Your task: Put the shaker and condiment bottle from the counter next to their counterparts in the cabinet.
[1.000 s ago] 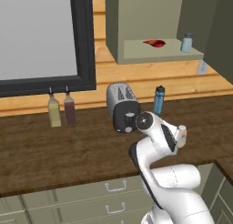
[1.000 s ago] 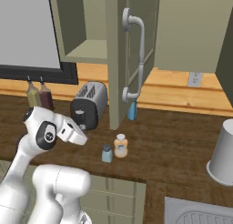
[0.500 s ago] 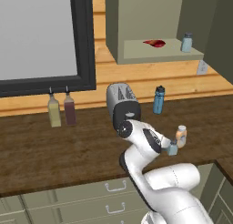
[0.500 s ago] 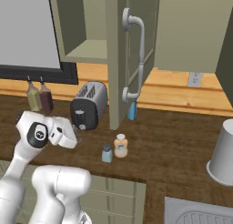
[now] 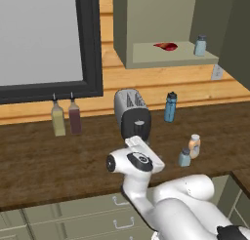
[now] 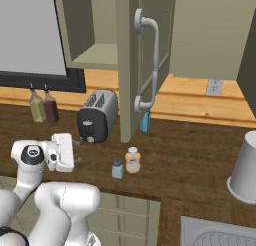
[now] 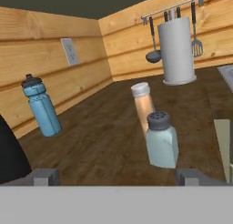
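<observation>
Two task items stand close together near the counter's (image 5: pixel 58 161) front edge: the shaker (image 7: pixel 161 140) just ahead of the spread, empty gripper (image 7: pixel 116 175), the condiment bottle (image 7: pixel 143 105) behind it (the left base view alone shows the cabinet (image 5: pixel 146 53) shelf's matching shaker (image 5: pixel 200 45))

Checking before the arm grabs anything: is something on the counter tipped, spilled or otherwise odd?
Nothing stands out. The shaker and condiment bottle stand upright side by side on the counter, caps on, nothing spilled. The blue bottle and toaster are upright too.
</observation>
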